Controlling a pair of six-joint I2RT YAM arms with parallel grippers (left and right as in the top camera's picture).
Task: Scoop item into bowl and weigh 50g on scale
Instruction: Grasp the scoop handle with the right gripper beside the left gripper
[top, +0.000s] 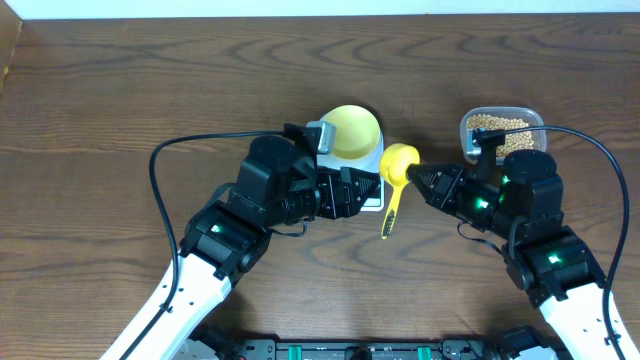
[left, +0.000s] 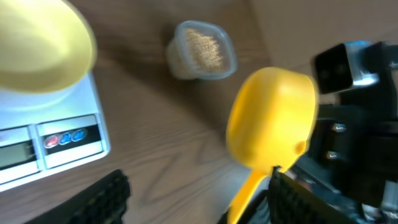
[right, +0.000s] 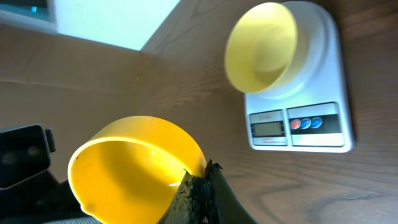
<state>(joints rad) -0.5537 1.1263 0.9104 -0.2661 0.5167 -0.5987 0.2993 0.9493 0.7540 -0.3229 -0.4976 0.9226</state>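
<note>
On wooden surface (top: 100, 100): weighing set-up
Right tool (top: 418, 174) pinched shut on yellow scoop (top: 400, 162) near its cup; left tool (left: 198, 180) spread wide beside the handle. Beyond: bowl (top: 352, 130) on scale (right: 317, 124). Farthest right: beans (top: 500, 124) in clear container (top: 468, 132).

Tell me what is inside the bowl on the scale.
The bowl on the scale shows only bare pale yellow inside, nothing in it. In the overhead view the left arm covers part of its rim.
</note>
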